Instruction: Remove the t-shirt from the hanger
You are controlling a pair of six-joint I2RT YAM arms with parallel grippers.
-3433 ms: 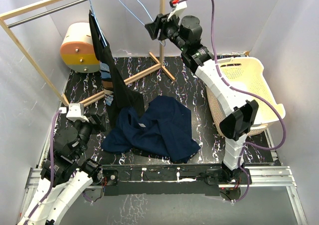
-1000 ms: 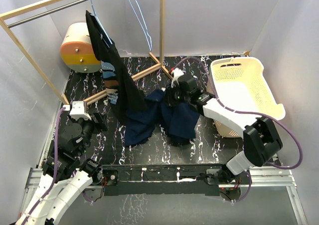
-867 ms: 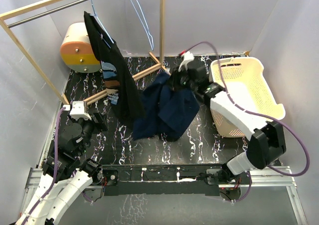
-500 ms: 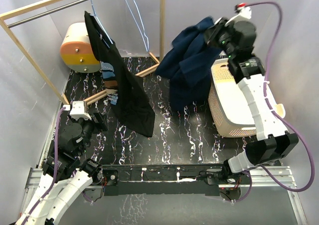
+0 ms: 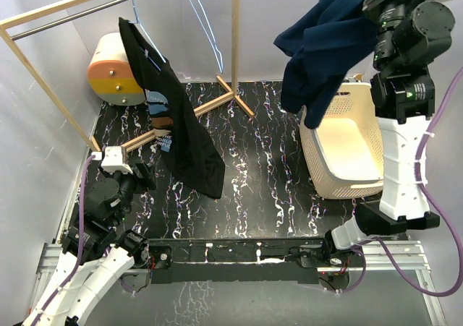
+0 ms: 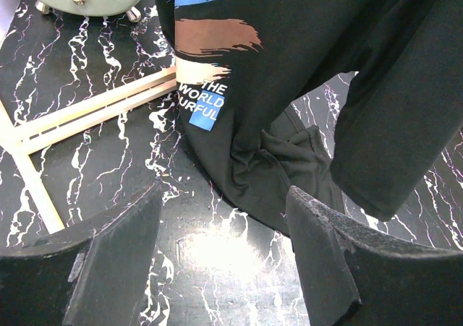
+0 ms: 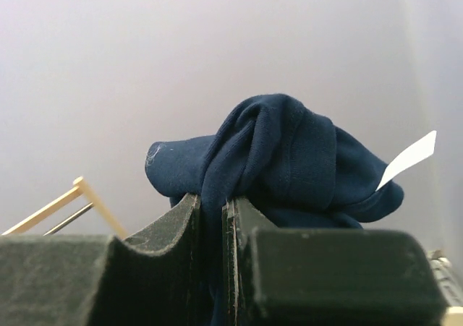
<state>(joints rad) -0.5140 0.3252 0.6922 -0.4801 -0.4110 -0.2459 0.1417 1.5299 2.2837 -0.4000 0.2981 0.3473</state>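
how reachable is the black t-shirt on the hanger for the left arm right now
Probably yes: the open left end effector faces the black t-shirt, hanging low just ahead with nothing between. The right end effector, gripping the navy t-shirt, is well clear.

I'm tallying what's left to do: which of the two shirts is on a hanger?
The black printed t-shirt, hanging from the left hanger. The navy shirt is off, clamped in the raised right gripper.

The middle of the bench (image 5: 268,181) lies open between the hanging black t-shirt (image 5: 181,138), whose hem trails on it, and the basket (image 5: 336,181) on the right. A navy garment (image 5: 325,44) dangles over the basket's mouth. Behind, the rack's upright post (image 5: 235,29) and floor strut (image 5: 210,103) bar the way.
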